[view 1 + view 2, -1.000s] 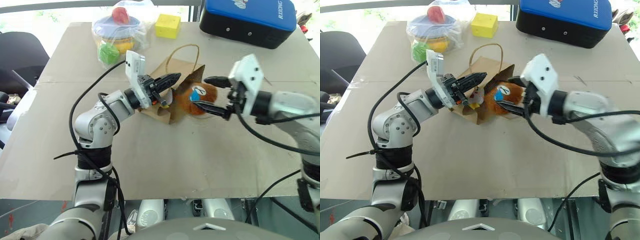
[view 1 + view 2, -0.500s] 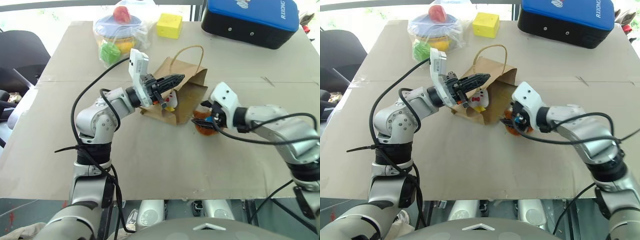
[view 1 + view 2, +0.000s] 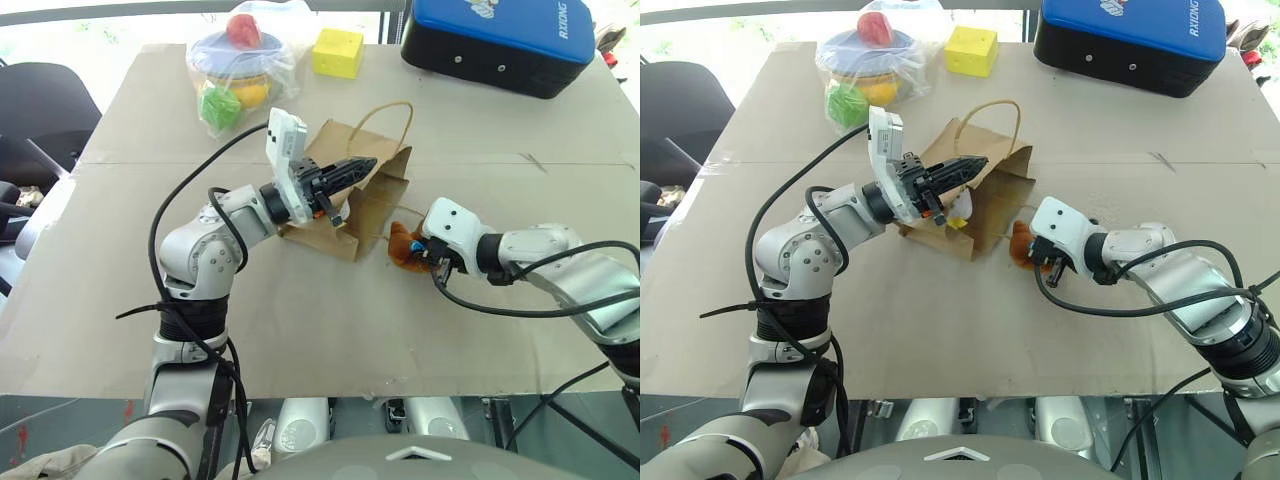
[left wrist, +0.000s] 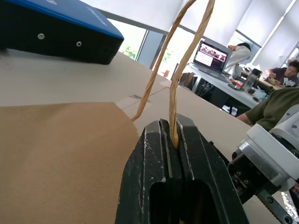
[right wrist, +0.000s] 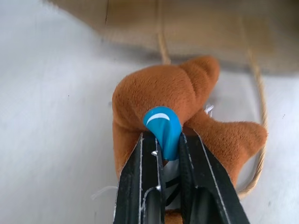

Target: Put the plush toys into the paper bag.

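Observation:
The brown paper bag (image 3: 355, 205) lies mid-table, its mouth toward my right arm. My left gripper (image 4: 170, 128) is shut on one cord handle (image 4: 187, 46) and holds the bag's upper edge up. Inside the mouth I see the white chicken (image 3: 958, 208) with its yellow parts. Just right of the bag, on the table, lies the brown bear head (image 5: 159, 98). My right gripper (image 5: 167, 140) is low over the table, shut on the bear's blue tear (image 5: 162, 125). The bear (image 3: 403, 245) is outside the bag, close to its lower edge.
At the far side stand a clear bag of colourful plastic toys (image 3: 235, 70), a yellow cube (image 3: 335, 52) and a blue-and-black case (image 3: 500, 40). A dark chair (image 3: 40, 110) stands left of the table. The second cord handle (image 5: 257, 93) trails on the table by the bear.
The bear went from the bag's mouth, between my open right fingers, down to the table beside the bag. My right gripper sank after it and shut on it. The left grip held.

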